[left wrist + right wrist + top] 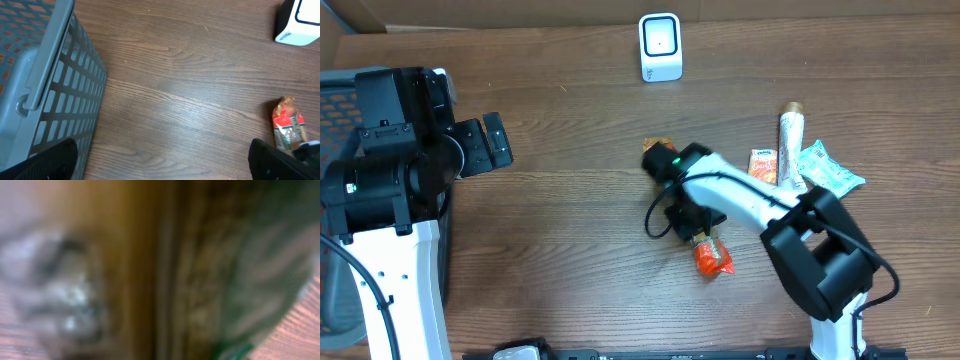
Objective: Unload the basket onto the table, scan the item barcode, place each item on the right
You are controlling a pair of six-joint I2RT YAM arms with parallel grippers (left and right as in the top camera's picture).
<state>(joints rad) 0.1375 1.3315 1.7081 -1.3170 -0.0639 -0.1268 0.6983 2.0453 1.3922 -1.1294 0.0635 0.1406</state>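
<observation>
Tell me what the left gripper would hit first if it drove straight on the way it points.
Most likely the bare tabletop: the open left gripper faces wood between the basket and the snack packet, with neither in its line, though its tilt is hard to judge.

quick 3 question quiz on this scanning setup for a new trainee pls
1. True or false: the white scanner stands on the table with nothing touching it.
2. What stands at the left arm's side of the table? A) a grey mesh basket B) a cardboard box C) a metal tray
3. Fill in: the left pincer is wide ___.
Key: 1 true; 2 A; 3 open
</observation>
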